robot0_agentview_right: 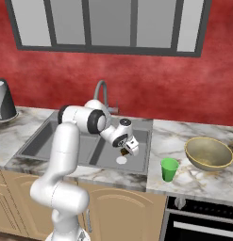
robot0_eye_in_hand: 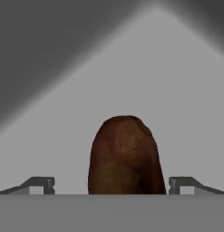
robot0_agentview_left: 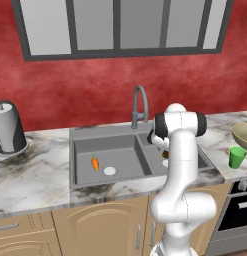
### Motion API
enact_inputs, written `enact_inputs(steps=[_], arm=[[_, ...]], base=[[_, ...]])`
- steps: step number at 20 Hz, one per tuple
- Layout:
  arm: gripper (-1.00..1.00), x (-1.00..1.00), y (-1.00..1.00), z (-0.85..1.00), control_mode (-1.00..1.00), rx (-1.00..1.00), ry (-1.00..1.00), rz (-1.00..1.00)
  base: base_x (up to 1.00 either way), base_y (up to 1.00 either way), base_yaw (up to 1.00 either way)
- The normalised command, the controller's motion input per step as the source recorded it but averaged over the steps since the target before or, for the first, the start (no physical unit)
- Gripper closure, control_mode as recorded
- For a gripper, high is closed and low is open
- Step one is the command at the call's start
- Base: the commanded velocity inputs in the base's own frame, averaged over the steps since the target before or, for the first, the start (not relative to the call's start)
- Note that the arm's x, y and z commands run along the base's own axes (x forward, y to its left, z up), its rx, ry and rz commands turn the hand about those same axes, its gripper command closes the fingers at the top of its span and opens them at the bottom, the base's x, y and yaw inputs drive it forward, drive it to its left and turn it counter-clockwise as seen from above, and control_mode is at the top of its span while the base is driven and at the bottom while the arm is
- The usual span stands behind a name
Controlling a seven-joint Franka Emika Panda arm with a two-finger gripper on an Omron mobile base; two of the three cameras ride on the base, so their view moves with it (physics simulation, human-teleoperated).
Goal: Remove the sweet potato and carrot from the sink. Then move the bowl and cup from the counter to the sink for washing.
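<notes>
Tool (robot0_eye_in_hand: 111, 183) with jaws wide apart either side of the stubby, dark brown sweet potato (robot0_eye_in_hand: 124, 156), unclamped

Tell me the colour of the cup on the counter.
Bright green cup, clearest in the right base view.

Carrot (robot0_agentview_left: 95, 162) in the left basin of the sink (robot0_agentview_left: 107, 135), at 10 o'clock from its drain. Sweet potato (robot0_eye_in_hand: 124, 156) in the right basin. On the counter (robot0_agentview_right: 184, 141) right of the sink: cup (robot0_agentview_right: 169, 169) at 8 o'clock from the bowl (robot0_agentview_right: 208, 153).
</notes>
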Motion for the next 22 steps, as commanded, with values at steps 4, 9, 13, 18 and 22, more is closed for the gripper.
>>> enact_inputs(steps=[4,9,13,18,22], arm=[[1.00,0.06,-0.05,-0.21,-1.00,0.00,0.01,-0.04],[1.00,0.06,-0.07,-0.19,-1.00,0.00,0.02,-0.03],[1.00,-0.01,-0.13,-0.13,-1.00,0.00,0.04,-0.01],[1.00,-0.12,-0.02,0.01,-1.00,0.04,0.02,0.00],[1.00,-0.19,-0.04,0.23,-1.00,0.11,0.00,0.04]], base=[[0.00,0.00,0.00],[0.00,0.00,0.00],[0.00,0.00,0.00],[0.00,0.00,0.00],[0.00,0.00,0.00]])
